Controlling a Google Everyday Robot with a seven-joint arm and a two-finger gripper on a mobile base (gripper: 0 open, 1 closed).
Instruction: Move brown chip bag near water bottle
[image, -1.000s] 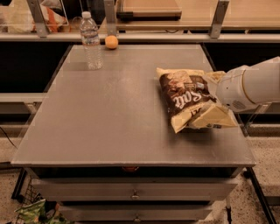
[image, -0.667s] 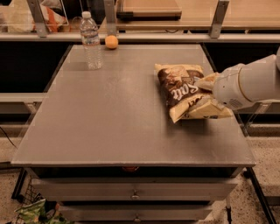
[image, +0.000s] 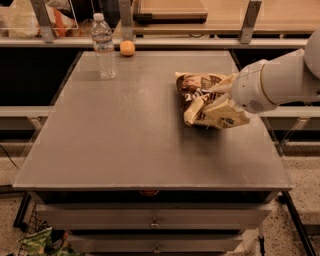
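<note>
We see a grey surface (image: 125, 145) carrying the water bottle (image: 104, 47) and an orange fruit (image: 127, 48) near its far left corner, and the brown chip bag (image: 191, 86) at right, the gripper (image: 204, 100) jaws clamped on it.

- brown chip bag (image: 196, 89) – dark brown middle with large white lettering, cream-yellow ends, lying toward the right edge.
- gripper (image: 204, 101) – pale cream, clamped on the bag by the right edge; the arm (image: 280, 82) behind it is plain white with a small patch of grey dots.
- water bottle (image: 104, 47) – clear and ribbed, white cap, pale label band, at the far-left corner.
- fruit (image: 127, 48) – plain orange, on the far edge.
- tabletop (image: 125, 145) – flat matte grey, no pattern.
- drawers (image: 150, 220) – the same grey, below the near edge.
- floor (image: 305, 200) – light, speckled.
</note>
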